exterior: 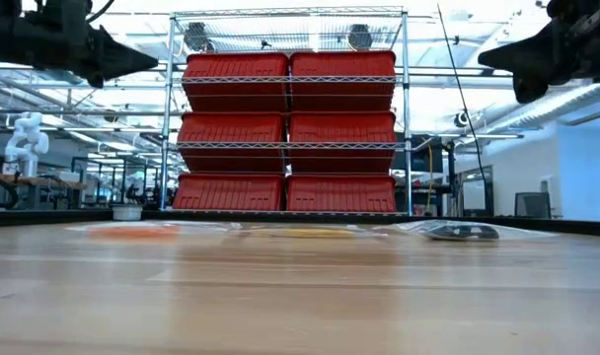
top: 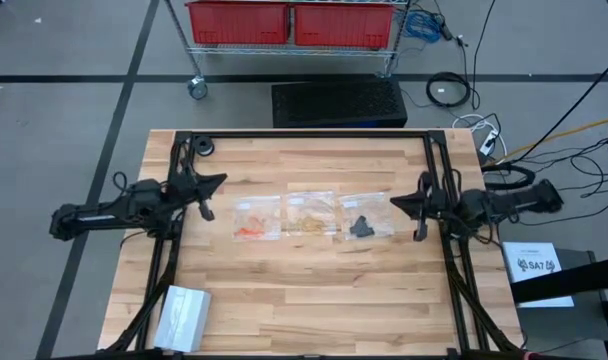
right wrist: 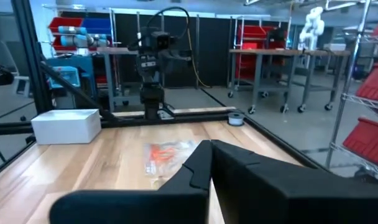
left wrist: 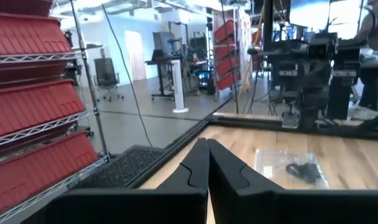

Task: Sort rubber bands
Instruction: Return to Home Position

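Three clear plastic bags lie flat in a row mid-table. The left one holds orange rubber bands, the middle one pale tan rubber bands, the right one black rubber bands. My left gripper is shut with nothing in it, pulled back at the table's left edge, pointing level across the table, well above it. My right gripper is shut with nothing in it at the right edge, pointing level toward the left. The left wrist view shows the black bands; the right wrist view shows the orange ones.
A black frame runs round the table's far and side edges. A white box sits at the near left corner, a tape roll at the far left. A wire rack with red bins stands beyond the far edge.
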You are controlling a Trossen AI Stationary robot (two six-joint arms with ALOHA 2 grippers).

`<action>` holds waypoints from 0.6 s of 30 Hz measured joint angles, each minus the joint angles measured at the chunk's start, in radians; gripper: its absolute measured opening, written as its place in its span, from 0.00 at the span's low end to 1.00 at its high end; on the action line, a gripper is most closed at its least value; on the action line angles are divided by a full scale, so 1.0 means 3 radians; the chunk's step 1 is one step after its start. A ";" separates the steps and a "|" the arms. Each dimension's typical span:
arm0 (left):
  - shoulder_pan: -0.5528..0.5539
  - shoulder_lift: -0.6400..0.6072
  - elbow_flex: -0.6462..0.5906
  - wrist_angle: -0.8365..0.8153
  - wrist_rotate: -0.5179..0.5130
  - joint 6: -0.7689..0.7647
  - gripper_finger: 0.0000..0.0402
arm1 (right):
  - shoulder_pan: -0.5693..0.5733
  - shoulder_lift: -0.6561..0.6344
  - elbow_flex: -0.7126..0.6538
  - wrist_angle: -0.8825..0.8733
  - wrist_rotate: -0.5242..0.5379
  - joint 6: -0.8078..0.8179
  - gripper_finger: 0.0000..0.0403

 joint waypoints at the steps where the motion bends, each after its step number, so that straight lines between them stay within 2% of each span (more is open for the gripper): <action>1: 0.0000 -0.0011 0.0000 -0.0031 0.0000 0.0001 0.00 | -0.0112 -0.0019 0.0000 0.0000 -0.0133 -0.0030 0.00; 6: 0.0000 -0.0161 0.0000 -0.0319 -0.0003 -0.0008 0.00 | -0.0562 -0.0118 0.0000 -0.0201 -0.0680 -0.0010 0.00; 9: -0.0012 -0.0311 0.0001 -0.0392 -0.0009 -0.0042 0.00 | -0.0628 -0.0321 0.0000 -0.0577 -0.0705 0.0072 0.00; 12: -0.0022 -0.0452 -0.0011 -0.0449 -0.0013 -0.0043 0.00 | -0.0627 -0.0334 0.0002 -0.0722 -0.0700 0.0118 0.00; 18: 0.0021 -0.0429 -0.0556 0.0370 -0.0085 0.0025 0.00 | -0.0633 -0.0336 -0.0122 -0.0595 -0.0628 0.0130 0.00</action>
